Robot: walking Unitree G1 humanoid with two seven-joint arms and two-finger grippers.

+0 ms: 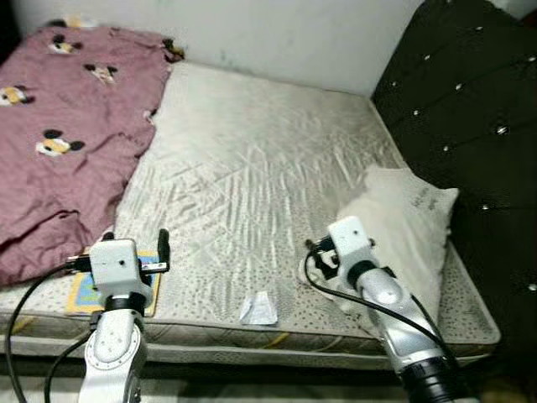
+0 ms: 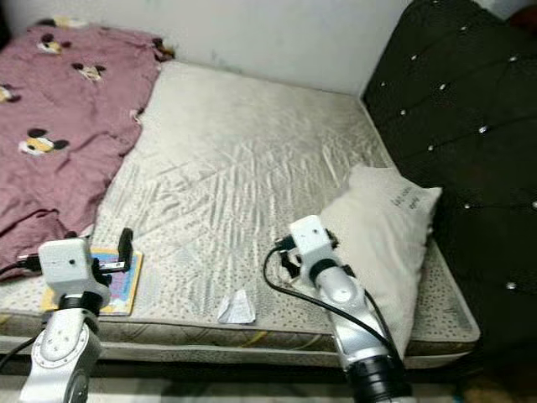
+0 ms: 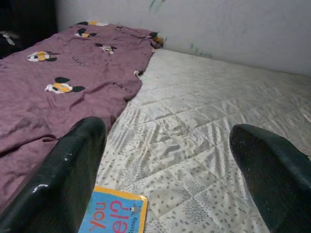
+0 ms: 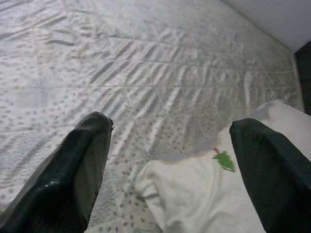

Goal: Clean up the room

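Hovering low over the near edge of the bed, the right tool has its two black fingers spread wide apart with nothing gripped. Just under it and between those fingers lies the near corner of a white pillow, with a little green tag on it. The rest of the pillow stretches away past the tool on its right side, up to the dark padded headboard.

The left tool hangs over the near left part of the bed, and its fingers are wide apart too, not gripping anything. Right below it, close to its left finger, a small blue and yellow book lies flat on the mattress. A purple blanket with cartoon mouse pictures is spread out ahead of this tool and off to its left, covering that side of the bed up to the white wall.

Between the two tools, near the front edge of the mattress, sits a crumpled bit of white paper. It is closer to the right tool than to the left one, and neither tool touches it
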